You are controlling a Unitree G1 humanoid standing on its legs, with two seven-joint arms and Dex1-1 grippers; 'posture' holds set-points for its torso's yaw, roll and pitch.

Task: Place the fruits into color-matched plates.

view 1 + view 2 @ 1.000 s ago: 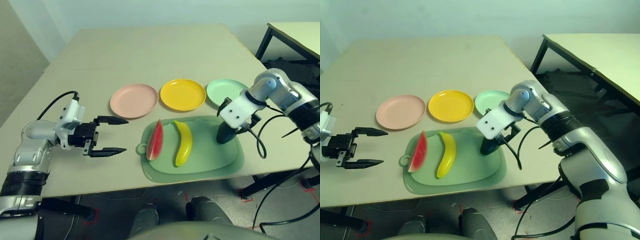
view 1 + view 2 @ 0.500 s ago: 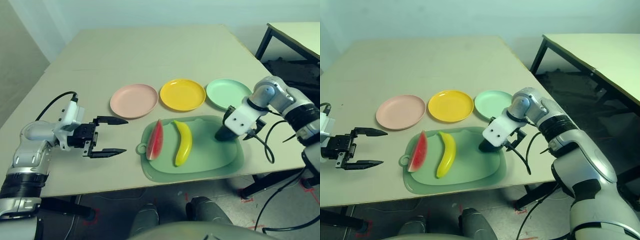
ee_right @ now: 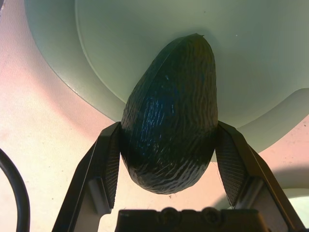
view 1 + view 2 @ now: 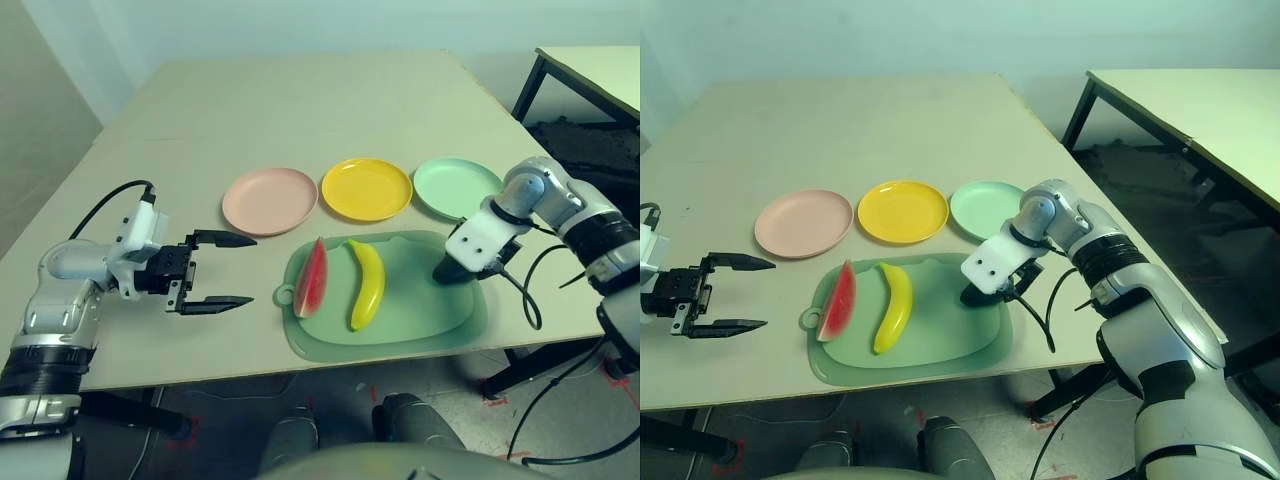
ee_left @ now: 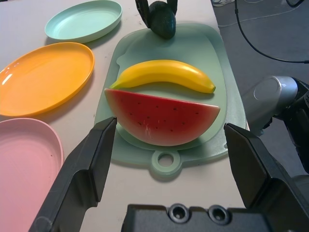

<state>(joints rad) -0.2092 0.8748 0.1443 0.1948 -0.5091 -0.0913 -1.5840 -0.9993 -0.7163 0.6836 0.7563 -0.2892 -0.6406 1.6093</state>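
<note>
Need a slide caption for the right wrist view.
Right gripper clamps the dark green oval avocado above the pale green mat.

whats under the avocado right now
The avocado sits between the right gripper fingers, over the edge of the pale green mat, with bare table beside it. Whether it rests on the mat is hidden by the avocado itself.

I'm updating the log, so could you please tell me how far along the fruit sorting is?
Nothing is placed yet: the pink plate, yellow plate and green plate hold no fruit. In hand: the right gripper is shut on the avocado at the mat. Left: watermelon and banana lie on the mat; the left gripper waits open.
</note>
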